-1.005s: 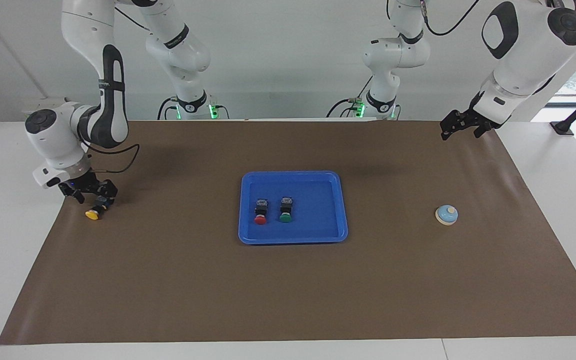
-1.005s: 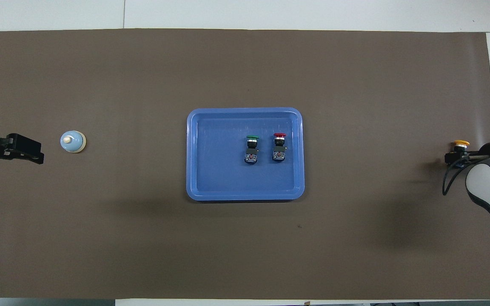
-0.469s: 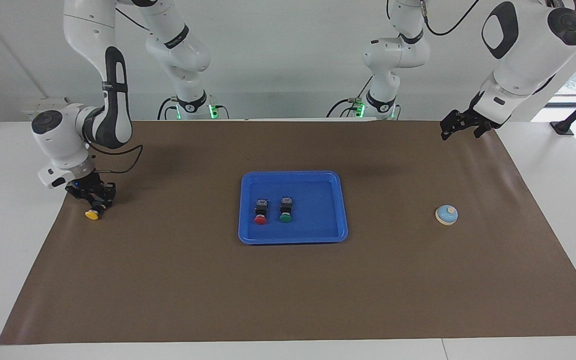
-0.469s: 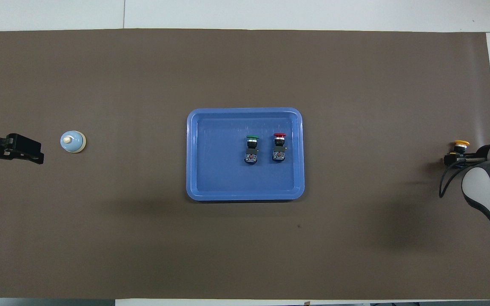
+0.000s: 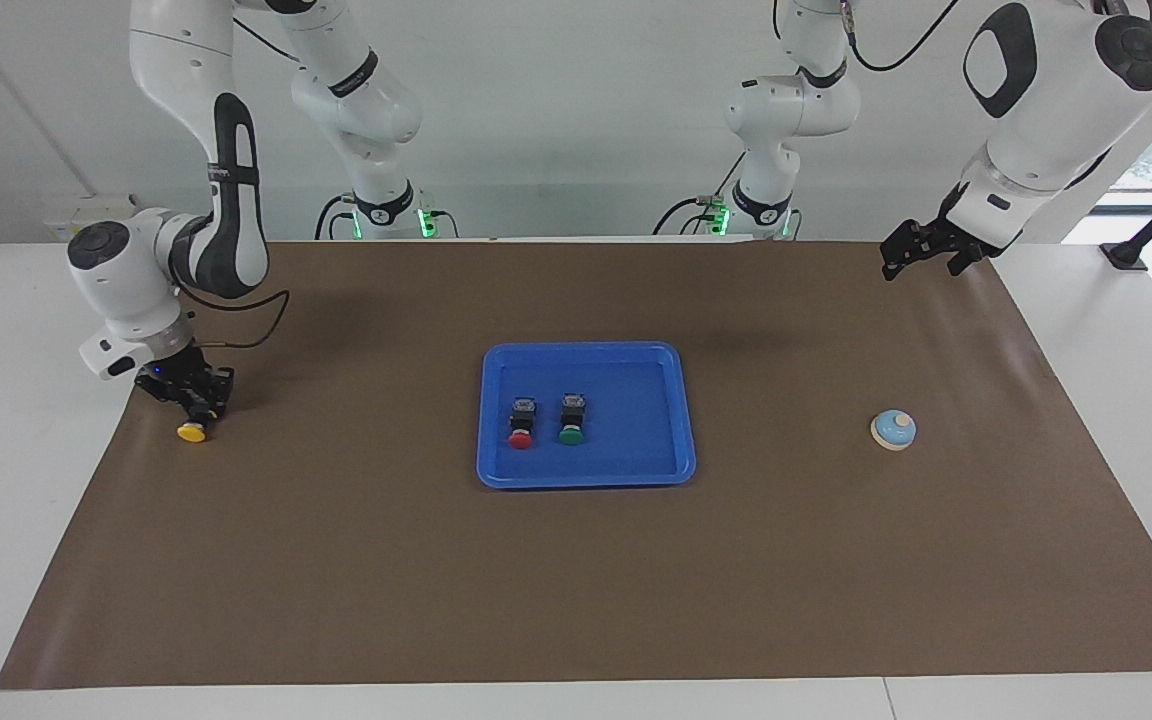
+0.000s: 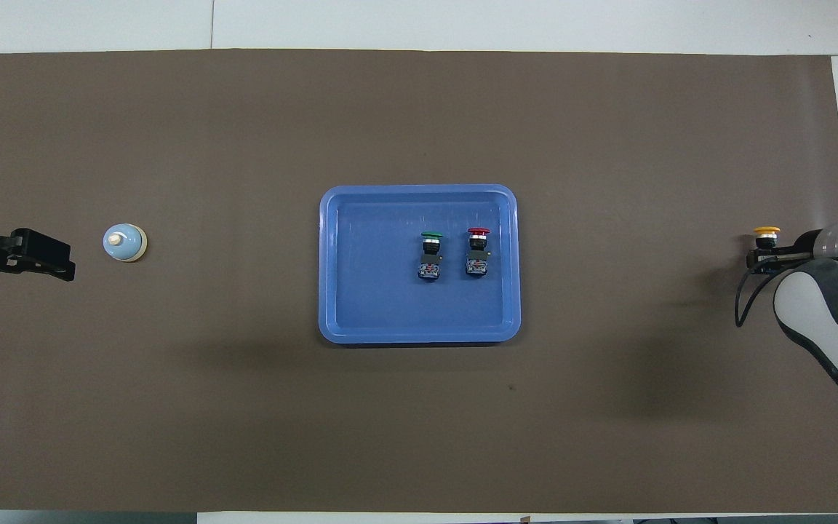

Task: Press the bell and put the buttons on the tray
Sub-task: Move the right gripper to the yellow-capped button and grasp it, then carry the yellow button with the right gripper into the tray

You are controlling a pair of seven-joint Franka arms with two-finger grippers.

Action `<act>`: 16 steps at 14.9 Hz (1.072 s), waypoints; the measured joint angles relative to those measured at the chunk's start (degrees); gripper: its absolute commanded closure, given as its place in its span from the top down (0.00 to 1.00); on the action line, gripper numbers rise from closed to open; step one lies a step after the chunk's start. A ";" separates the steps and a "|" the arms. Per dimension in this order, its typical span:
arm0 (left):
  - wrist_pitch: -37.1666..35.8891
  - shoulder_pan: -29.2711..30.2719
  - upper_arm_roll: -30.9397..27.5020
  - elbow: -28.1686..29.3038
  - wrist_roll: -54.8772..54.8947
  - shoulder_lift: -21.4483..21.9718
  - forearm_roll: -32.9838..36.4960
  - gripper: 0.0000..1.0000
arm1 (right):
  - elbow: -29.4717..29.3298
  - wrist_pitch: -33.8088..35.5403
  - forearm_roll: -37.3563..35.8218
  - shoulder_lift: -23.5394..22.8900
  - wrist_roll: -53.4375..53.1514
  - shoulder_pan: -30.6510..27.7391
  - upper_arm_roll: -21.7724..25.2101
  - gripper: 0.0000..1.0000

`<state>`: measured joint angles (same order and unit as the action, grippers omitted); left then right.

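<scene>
Facing view: right gripper [image 5: 198, 405] jaws clamp the yellow button [image 5: 192, 431]; left gripper's [image 5: 921, 254] unreadable.

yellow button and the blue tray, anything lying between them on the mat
Nothing: in the overhead view the brown mat is bare between the yellow button, held in the right claw, and the blue tray.

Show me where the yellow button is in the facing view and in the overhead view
Facing view: the yellow button is at the left edge of the brown mat, at the right gripper.
Overhead view: it is at the far right, level with the tray.
Shared landmark: the tray at the mat's centre.
</scene>
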<state>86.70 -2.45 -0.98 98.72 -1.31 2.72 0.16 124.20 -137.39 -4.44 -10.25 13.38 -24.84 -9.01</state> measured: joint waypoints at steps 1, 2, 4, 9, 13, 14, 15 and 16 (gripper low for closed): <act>0.00 0.00 0.00 0.00 0.00 0.00 0.00 1.00 | -2.11 3.47 0.00 0.17 -3.34 0.63 -1.93 0.00; 0.00 0.00 0.00 0.00 0.00 0.00 0.00 1.00 | -4.51 7.24 0.00 0.32 -7.70 2.54 -3.17 0.00; 0.00 0.00 0.00 0.00 0.00 0.00 0.00 1.00 | -9.89 15.33 -0.01 0.50 -18.77 9.26 -3.92 0.00; 0.00 0.00 0.00 0.00 0.00 0.00 0.00 1.00 | -19.96 25.77 -0.02 -0.26 -43.89 28.01 -4.30 0.00; 0.00 0.00 0.00 0.00 0.00 0.00 0.00 1.00 | -24.81 26.00 0.14 -3.48 -53.62 38.61 -4.30 0.00; 0.00 0.00 0.00 0.00 0.00 0.00 0.00 1.00 | -27.13 26.44 0.15 -5.36 -56.47 41.11 -4.29 0.00; 0.00 0.00 0.00 0.00 0.00 0.00 0.00 1.00 | -30.09 27.34 0.14 -7.89 -59.01 43.81 -4.24 0.00; 0.00 0.00 0.00 0.00 0.00 0.00 0.00 1.00 | -33.19 27.64 0.14 -10.86 -60.88 46.44 -4.18 0.00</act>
<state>86.70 -2.45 -0.98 98.72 -1.31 2.72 0.16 91.01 -109.75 -4.30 -21.11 -47.50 21.59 -13.20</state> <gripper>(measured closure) 0.000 0.581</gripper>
